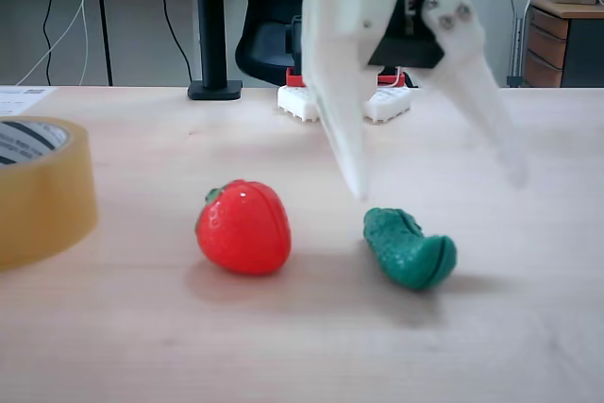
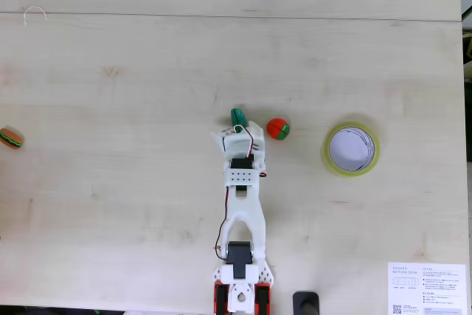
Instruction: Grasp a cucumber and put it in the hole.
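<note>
Hovering tool [image 1: 439, 186], spread above cucumber [image 1: 409, 248]

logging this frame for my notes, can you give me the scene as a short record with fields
surface: light wooden table
gripper: gripper open, raised above the table, over the cucumber
cucumber: cucumber lying on the table, not grasped
strawberry: red toy strawberry beside the cucumber, apart from it
tape roll: tape roll flat on the table, on the far side of the strawberry from the cucumber
hole: hole holds nothing
other: small toy burger at the left edge in the top-down fixed view; printed sheet at the lower right
task state: cucumber not yet picked up
</note>
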Available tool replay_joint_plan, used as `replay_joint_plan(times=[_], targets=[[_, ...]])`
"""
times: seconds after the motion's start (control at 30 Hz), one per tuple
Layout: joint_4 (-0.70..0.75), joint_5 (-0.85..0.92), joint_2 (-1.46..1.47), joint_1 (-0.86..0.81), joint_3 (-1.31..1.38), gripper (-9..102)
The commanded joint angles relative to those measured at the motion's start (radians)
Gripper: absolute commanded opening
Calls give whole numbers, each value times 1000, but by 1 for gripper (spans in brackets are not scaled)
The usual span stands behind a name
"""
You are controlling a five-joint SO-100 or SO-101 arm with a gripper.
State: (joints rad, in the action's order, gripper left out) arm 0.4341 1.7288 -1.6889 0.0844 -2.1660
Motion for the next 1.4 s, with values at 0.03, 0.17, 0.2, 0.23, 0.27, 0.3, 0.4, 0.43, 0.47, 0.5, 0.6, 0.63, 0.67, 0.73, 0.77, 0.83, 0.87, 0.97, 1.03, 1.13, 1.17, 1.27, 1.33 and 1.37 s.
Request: replay_joint_plan(times=[0.03, 0.17, 0.2, 0.23, 0.27, 0.3, 0.4, 0.43, 0.47, 0.5, 0.6, 0.63, 0.67, 0.73, 0.77, 0.83, 0.87, 0.97, 1.03, 1.13, 1.17, 1.27, 1.33, 1.37], targets=[[-54, 8, 11, 8, 37, 35], [-55, 8, 52, 8, 57, 35], [-63, 8, 63, 8, 57, 35], [-72, 8, 74, 8, 57, 35], [-81, 8, 81, 8, 57, 35], [-89, 8, 89, 8, 57, 35], [-126, 8, 109, 8, 58, 34], [-135, 8, 117, 8, 58, 34], [-143, 8, 124, 8, 58, 34], [-149, 8, 132, 8, 58, 34], [-153, 8, 152, 8, 60, 33], [-153, 8, 156, 8, 60, 33], [-153, 8, 158, 6, 60, 32], [-153, 8, 161, 6, 60, 31], [-153, 8, 161, 6, 60, 30], [-153, 8, 164, 6, 60, 27], [-153, 8, 166, 6, 60, 25], [-153, 8, 169, 6, 60, 21], [-153, 6, 172, 6, 60, 21], [-153, 5, 176, 6, 60, 18], [-153, 6, 178, 6, 60, 17], [-153, 8, 181, 6, 60, 15], [-153, 8, 183, 6, 58, 14], [-153, 8, 183, 6, 57, 13]])
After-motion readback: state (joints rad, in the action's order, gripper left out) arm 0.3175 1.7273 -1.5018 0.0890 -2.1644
